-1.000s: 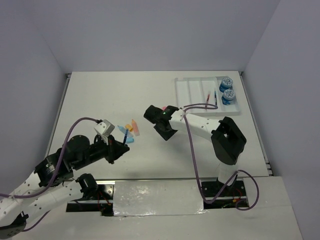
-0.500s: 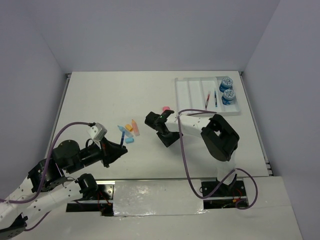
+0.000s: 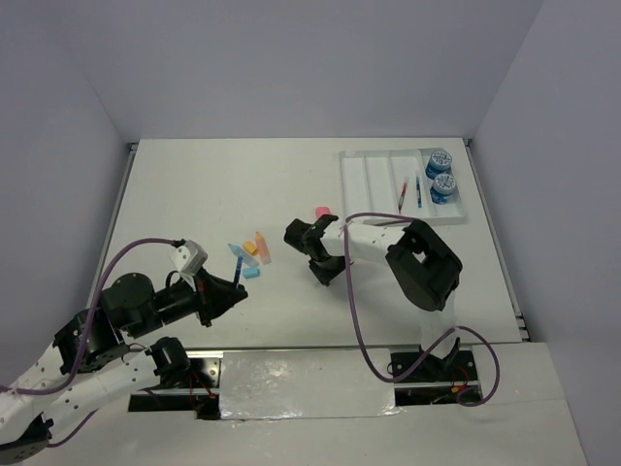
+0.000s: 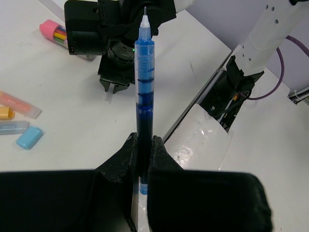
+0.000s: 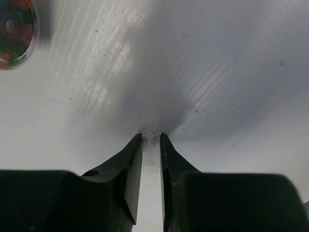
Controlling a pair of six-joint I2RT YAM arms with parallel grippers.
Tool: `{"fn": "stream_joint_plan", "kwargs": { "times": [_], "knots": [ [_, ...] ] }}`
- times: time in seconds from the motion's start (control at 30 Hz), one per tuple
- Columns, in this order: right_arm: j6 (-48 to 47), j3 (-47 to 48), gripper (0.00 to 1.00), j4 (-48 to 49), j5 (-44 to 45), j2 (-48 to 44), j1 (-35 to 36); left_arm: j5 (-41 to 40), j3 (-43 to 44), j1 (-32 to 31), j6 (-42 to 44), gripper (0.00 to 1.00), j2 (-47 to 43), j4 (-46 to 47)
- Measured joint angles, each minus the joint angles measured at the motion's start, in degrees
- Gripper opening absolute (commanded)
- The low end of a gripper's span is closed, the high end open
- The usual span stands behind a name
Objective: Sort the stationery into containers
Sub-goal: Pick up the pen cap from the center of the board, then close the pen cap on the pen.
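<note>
Our left fingers (image 4: 143,142) pinch a blue pen (image 4: 144,82) near its lower end. The pen stands upright between them with its fine tip on top, at the near left of the surface (image 3: 194,184).

Our right fingers (image 5: 150,139) point down at the middle of the surface, drawn almost together on a thin pale stick (image 5: 150,135). We cannot tell what kind of item it is.

Just beyond them lies a pink-capped tube (image 3: 323,211) with coloured pieces inside. Between the two arms lie an orange marker (image 3: 260,245), a light-blue marker (image 3: 237,249) and a small blue eraser (image 3: 252,273), close together.

The white tray (image 3: 364,175) sits at the far right. Two round blue rolls (image 3: 439,160) stand one behind the other in its rightmost compartment. A red pen (image 3: 403,195) and a second blue pen (image 3: 418,190) lie lengthwise just left of the rolls. The two leftmost compartments look bare.
</note>
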Motion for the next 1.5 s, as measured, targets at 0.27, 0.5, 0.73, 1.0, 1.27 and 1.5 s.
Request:
{"fn": "stream_joint_plan", "kwargs": {
  "times": [0.27,0.5,0.73,1.0,1.27,1.5],
  "knots": [
    [-10.14,-4.76,0.0,7.87,-0.72,-3.15,-0.81,0.0,-0.02,-0.92,-0.04,0.06,-0.2,-0.02],
    [-29.4,-10.91,0.0,25.31,0.48,-7.02,-0.83,-0.98,-0.02,-1.44,-0.13,0.1,-0.81,-0.04],
    [-50.27,-28.44,0.0,42.53,-0.48,-25.97,-0.37,-1.64,0.02,-1.49,-0.5,0.01,0.5,-0.02],
    [-68.57,-32.0,0.0,59.49,-4.66,-56.65,1.7,2.89,-4.98,-1.51,-8.02,0.0,5.38,12.5],
    [-77.9,-25.64,0.0,65.92,-10.1,-61.64,2.6,14.25,-15.23,-1.62,-15.52,0.0,9.75,40.33],
    [-80.87,-24.63,0.0,72.59,-14.1,-64.04,7.26,20.94,-18.4,-2.21,-18.82,0.0,15.04,57.2]
  ]
}}
